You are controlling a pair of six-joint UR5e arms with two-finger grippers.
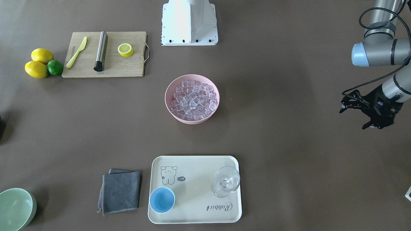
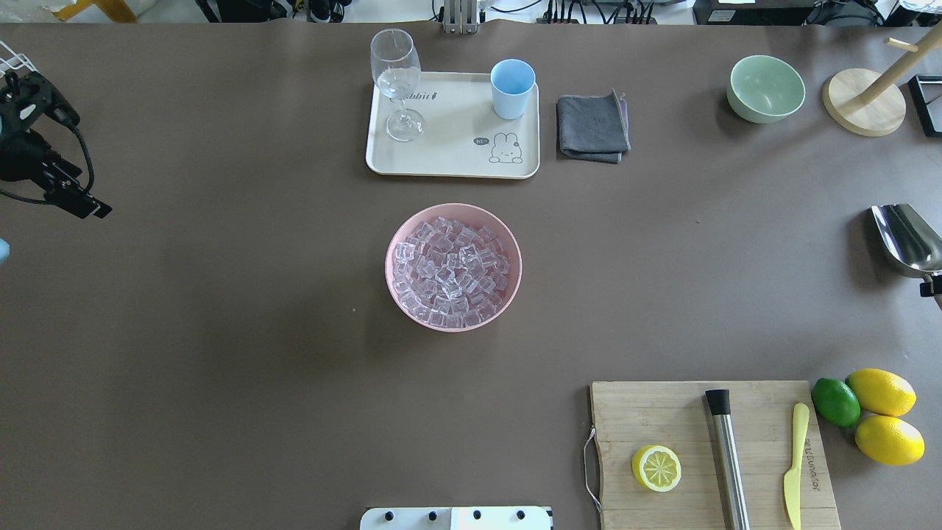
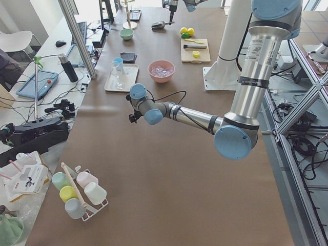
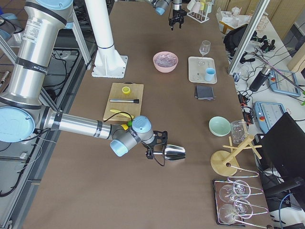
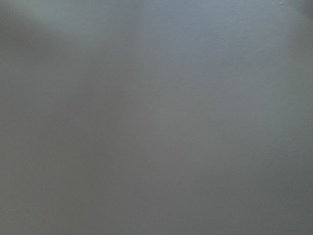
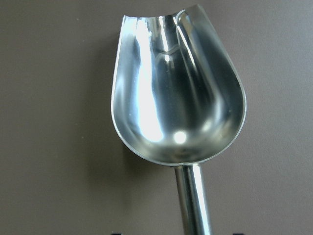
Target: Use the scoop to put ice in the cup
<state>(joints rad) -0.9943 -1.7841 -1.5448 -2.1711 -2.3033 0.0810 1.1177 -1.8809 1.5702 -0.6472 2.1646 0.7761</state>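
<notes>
The ice (image 2: 450,265) is a heap of clear cubes in a pink bowl (image 2: 401,228) at the table's middle. The light-blue cup (image 2: 512,87) stands empty on a cream tray (image 2: 449,151) beyond the bowl. My right gripper (image 2: 933,285) is closing on the handle of the steel scoop (image 2: 905,239), far right of the bowl. In the right wrist view the scoop (image 6: 176,98) is empty, above bare table. My left gripper (image 1: 353,118) is open and empty, far out on the left side. The left wrist view shows only blurred grey table.
A clear stemmed glass (image 2: 396,77) stands on the tray beside the cup. A grey cloth (image 2: 591,126) and a pale green bowl (image 2: 765,88) lie right of the tray. A cutting board (image 2: 710,453) with lemon half, steel cylinder and knife sits near right, lemons and a lime beside it.
</notes>
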